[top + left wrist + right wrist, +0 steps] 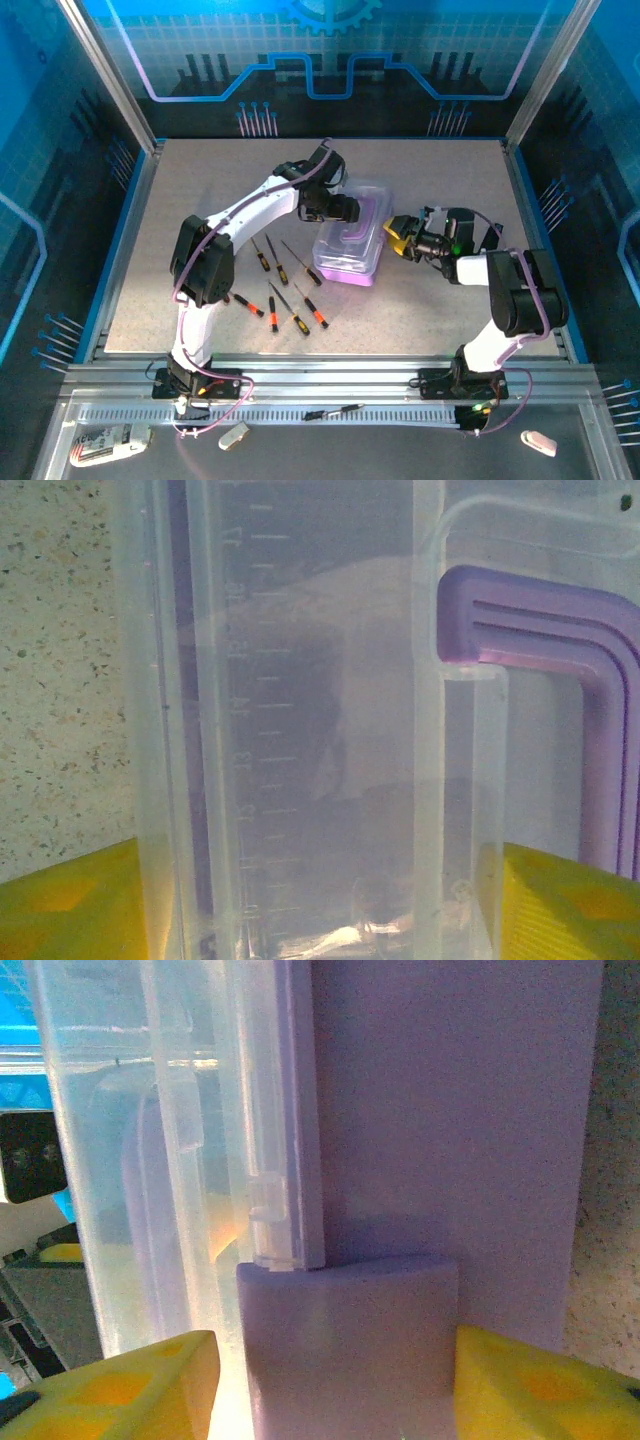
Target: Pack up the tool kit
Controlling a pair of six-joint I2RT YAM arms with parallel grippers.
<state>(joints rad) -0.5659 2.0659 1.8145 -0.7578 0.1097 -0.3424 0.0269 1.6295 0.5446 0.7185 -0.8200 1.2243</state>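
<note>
At the far left of the front ledge (400, 445) a white pack (100, 442) is seen. It carries dark print that is too small to be read. Two more small white objects (233, 435) lie on the ledge, one near the pack and one far right, and a dark slim tool (335, 411) rests on the rail between the arm bases.

On the speckled table (200, 180), seven screwdrivers (262, 256) with orange and yellow handles are scattered loose, just left of the tool kit case (348, 262). The case sits near the table's middle, between the two arms.

In the left wrist view an embossed ruler scale is seen on the clear lid (300, 680). Its numerals are turned sideways and are too faint to be read with confidence. The purple handle (560, 620) is cut off at the right edge.

The left end effector (338, 208) is held over the case's far left part. Its yellow fingers (60, 905) stand wide apart and straddle a strip of the lid. Whether they press on it cannot be told, as their tips are cut off by the frame.

The right end effector (397, 238) is placed at the case's right end. Its fingers (540, 1385) are set partly open on either side of the purple latch (345, 1340), one of them in front of the purple base (450, 1110). The finger on the right of that view seems to touch the latch and a sliver of light shows beside the other, so a firm hold cannot be confirmed.
</note>
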